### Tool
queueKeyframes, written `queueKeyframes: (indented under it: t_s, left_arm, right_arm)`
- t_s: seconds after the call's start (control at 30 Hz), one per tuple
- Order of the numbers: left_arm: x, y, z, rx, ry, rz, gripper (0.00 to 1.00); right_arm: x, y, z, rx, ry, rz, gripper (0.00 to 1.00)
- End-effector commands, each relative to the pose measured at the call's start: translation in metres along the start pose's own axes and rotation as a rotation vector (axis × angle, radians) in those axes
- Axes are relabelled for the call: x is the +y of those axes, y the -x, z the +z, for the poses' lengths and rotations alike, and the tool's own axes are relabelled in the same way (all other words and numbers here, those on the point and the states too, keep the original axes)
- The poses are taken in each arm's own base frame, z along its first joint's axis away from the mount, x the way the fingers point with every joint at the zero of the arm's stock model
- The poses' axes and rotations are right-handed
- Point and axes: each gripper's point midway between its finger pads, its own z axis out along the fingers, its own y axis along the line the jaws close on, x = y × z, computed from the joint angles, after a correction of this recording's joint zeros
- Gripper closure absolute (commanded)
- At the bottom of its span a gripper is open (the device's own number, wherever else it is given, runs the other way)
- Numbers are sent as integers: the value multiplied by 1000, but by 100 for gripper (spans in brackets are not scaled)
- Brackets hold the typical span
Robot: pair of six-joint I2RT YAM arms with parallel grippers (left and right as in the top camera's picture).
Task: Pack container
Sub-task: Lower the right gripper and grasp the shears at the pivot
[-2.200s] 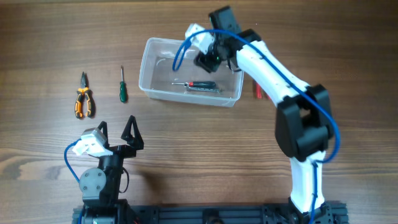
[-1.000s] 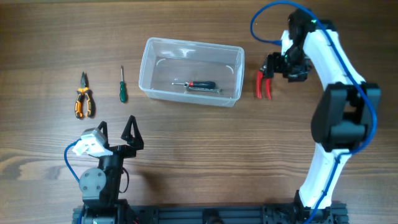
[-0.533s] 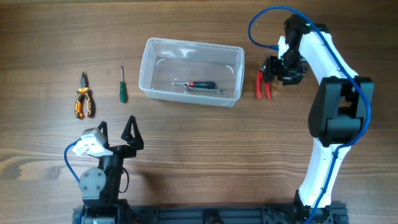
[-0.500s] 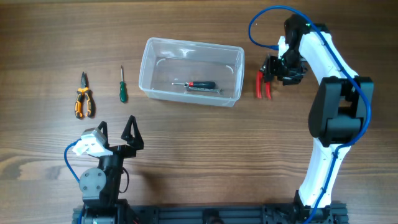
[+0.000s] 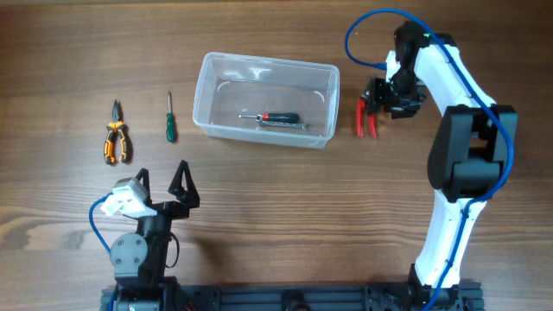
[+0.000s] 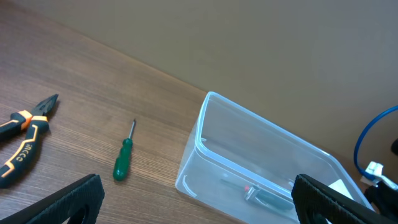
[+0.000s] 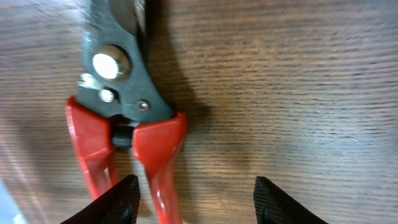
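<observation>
A brown wood-grain tabletop (image 5: 285,216) meets a plain beige wall (image 6: 261,37). The container (image 5: 268,60), clear, with rounded corners and a thicker rim, sits at 12 o'clock with a screwdriver (image 5: 275,117) lying inside. Red cutters (image 5: 365,121) lie just beside it at its 3 o'clock, the right gripper (image 7: 196,196) over them, jaws spread. The left gripper (image 5: 162,173), at 7 o'clock, also has its jaws spread

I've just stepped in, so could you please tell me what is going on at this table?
The right end effector hangs open over the red cutters lying beside the tub, not gripping them. The tub holds one screwdriver. A green screwdriver and orange pliers lie left of it. The left end effector rests open, idle.
</observation>
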Motion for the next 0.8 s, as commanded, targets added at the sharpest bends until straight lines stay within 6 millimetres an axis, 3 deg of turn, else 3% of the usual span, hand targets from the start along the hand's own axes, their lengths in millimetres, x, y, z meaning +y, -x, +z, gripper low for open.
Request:
queueKeyframes:
  t_s: [0.0, 0.27, 0.37, 0.63, 0.77]
  left_arm:
    - [-1, -3, 0, 4, -12, -13, 0]
    - [-1, -3, 0, 4, -12, -13, 0]
    - [-1, -3, 0, 4, -12, -13, 0]
    - [-1, -3, 0, 4, -12, -13, 0]
    - [-1, -3, 0, 4, -12, -13, 0]
  right_arm:
    - [2, -9, 19, 54, -34, 4, 41]
    - [25, -5, 23, 27, -33, -50, 41]
    - [32, -5, 24, 23, -34, -54, 46]
    - [21, -12, 23, 47, -100, 9, 48]
    - [20, -14, 23, 52, -109, 11, 58]
